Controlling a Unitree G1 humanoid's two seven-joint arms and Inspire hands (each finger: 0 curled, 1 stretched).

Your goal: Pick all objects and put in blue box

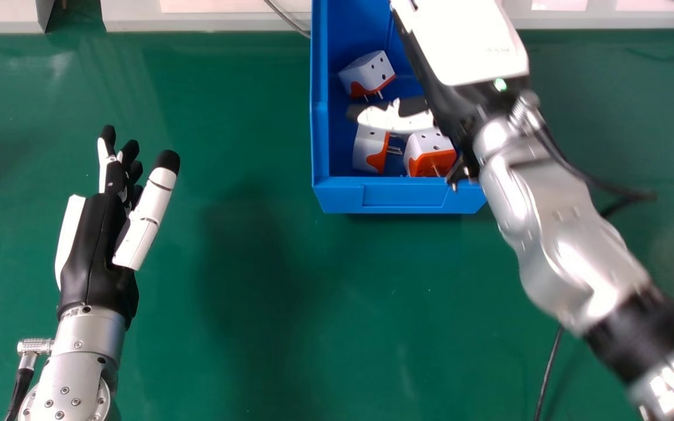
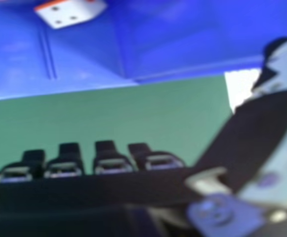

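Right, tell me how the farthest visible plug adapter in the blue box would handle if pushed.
The adapter looks like hard plastic, so it's probably stiff. Its blocky shape should resist rolling, but the protruding prongs might let it tip.

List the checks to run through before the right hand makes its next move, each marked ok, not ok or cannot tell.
1. Right hand open, nothing between its fingers and thumb: ok.
2. Right hand away from the blue box: not ok, it is over the box's right side in the head view.
3. Visible plug adapters inside the box, at the back, front left and front right: ok.
4. Left hand away from the box: ok, it is off to the left, open.
5. No object left under the right arm: cannot tell, the arm hides part of the table.
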